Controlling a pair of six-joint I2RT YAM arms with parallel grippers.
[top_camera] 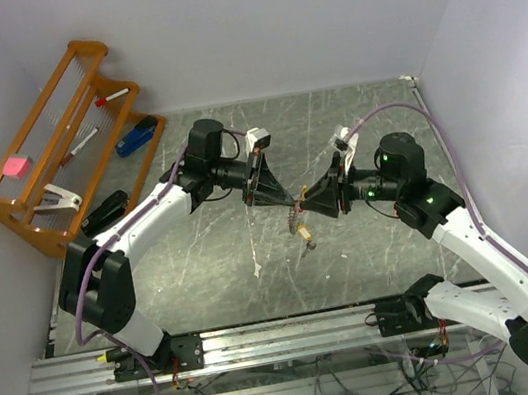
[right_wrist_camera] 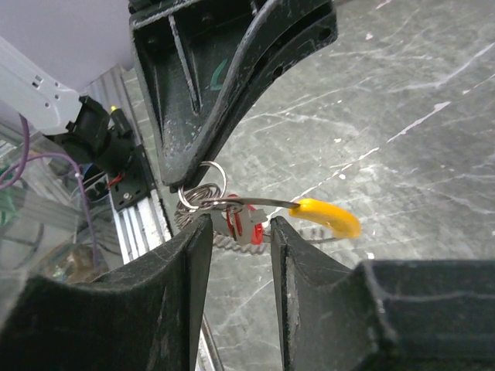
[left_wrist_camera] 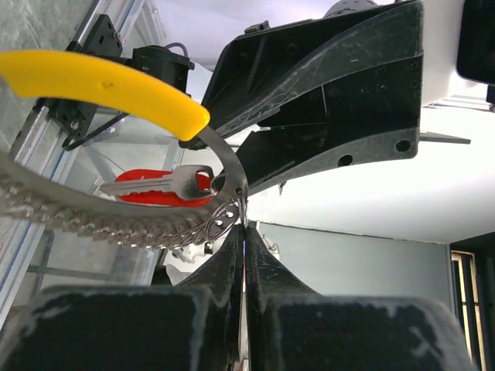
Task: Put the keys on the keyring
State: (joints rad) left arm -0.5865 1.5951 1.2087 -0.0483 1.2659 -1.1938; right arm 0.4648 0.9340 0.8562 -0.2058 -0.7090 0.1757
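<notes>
My left gripper (top_camera: 274, 194) is shut and pinches the keyring (left_wrist_camera: 116, 220), a silvery beaded coil, at its thin metal band; the jaws are pressed together in the left wrist view (left_wrist_camera: 244, 226). The curved yellow tag (left_wrist_camera: 100, 81) arcs off that band. The red-headed key (left_wrist_camera: 162, 185) hangs on the ring. My right gripper (right_wrist_camera: 238, 226) is open, its fingers either side of the red-headed key (right_wrist_camera: 246, 224) and just below the yellow tag (right_wrist_camera: 329, 216). From above, both grippers meet over mid-table, the ring (top_camera: 295, 217) dangles below, and a small dark grey key (top_camera: 308, 242) with a yellow tag lies on the table.
A wooden rack (top_camera: 13, 214) stands at the far left with a blue stapler (top_camera: 137, 136), a white stapler (top_camera: 56, 199), a pink block (top_camera: 15, 166) and pens. An aluminium rail (top_camera: 267, 339) runs along the near table edge. Walls close in left, back and right.
</notes>
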